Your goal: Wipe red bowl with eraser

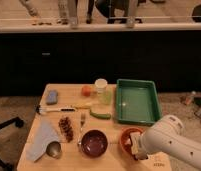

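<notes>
Camera view: red bowl (128, 137) sits at the bench's (69, 92) near edge toward the right corner, just right of the dark maroon bowl (93, 143). The arm reaches in from the right and covers the bowl's right half. Claw (137, 145) sits at the bowl, with the whitish eraser (134, 141) at its tip over the rim, apparently to bring it onto the bowl's surface. Claw closure: cannot tell. Green tray (137, 101) lies behind.

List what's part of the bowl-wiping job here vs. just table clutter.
Job: red bowl; eraser, over the bowl; gripper, at the bowl.

Clutter: maroon bowl; green tray; blue-grey pad; cup; fork; cloth.
</notes>
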Robot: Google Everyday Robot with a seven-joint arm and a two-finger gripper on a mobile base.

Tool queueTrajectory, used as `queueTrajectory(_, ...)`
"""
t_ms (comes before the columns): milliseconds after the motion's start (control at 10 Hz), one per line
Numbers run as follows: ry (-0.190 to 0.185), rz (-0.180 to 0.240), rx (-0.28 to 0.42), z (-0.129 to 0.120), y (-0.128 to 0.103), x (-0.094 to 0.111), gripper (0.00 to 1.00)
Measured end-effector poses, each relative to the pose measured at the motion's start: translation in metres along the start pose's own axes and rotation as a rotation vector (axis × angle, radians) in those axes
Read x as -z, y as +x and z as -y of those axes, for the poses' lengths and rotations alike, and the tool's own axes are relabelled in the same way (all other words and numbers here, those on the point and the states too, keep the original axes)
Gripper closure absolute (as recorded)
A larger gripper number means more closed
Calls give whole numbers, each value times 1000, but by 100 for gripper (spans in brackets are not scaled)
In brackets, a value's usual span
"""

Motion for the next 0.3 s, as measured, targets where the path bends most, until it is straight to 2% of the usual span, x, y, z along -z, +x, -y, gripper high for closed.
queueTrajectory(300,-23,0,3,1,-10,-1,100)
